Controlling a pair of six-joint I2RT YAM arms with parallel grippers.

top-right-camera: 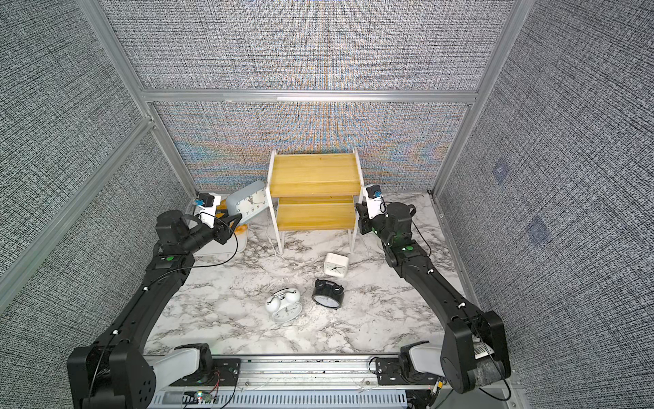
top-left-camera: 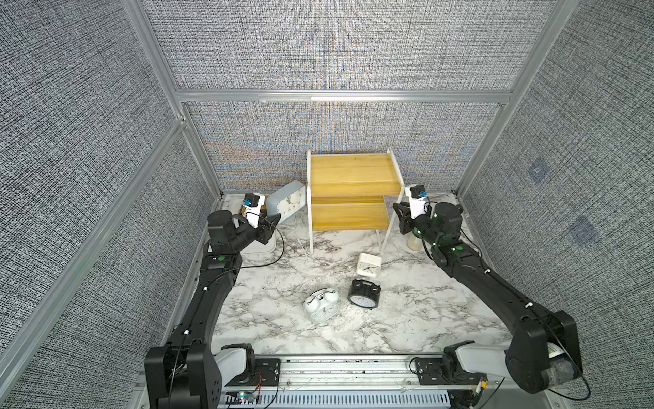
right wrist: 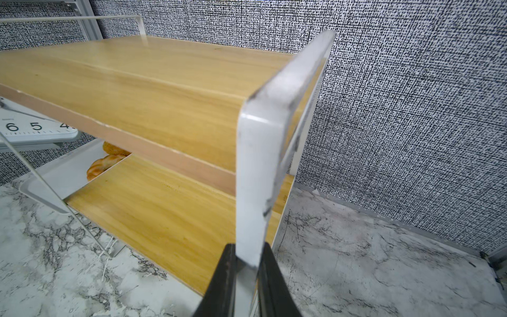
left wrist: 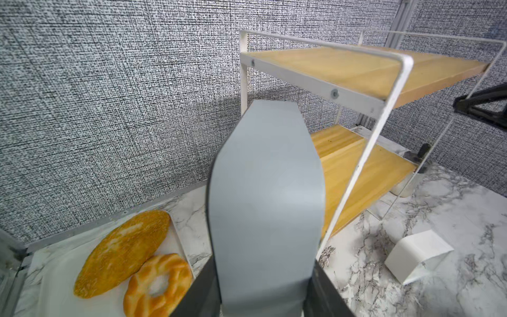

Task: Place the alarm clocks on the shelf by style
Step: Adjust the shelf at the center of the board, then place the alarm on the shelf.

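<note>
Though tilted, clock (left wrist: pixel 266 192) inside left gripper (left wrist: pixel 263 297)

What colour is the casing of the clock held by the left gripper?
Grey-blue clock casing, white face; the casing shows best in the left wrist view.

Top views overhead; wrist cameras close (sharing shelf (right wrist: pixel 137 82)).

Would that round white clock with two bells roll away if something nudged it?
Probably not: the round white twin-bell alarm clock seems to stand upright on the marble tabletop, so it would likely slide. Its smooth rounded case may slip from a pincer.
</note>
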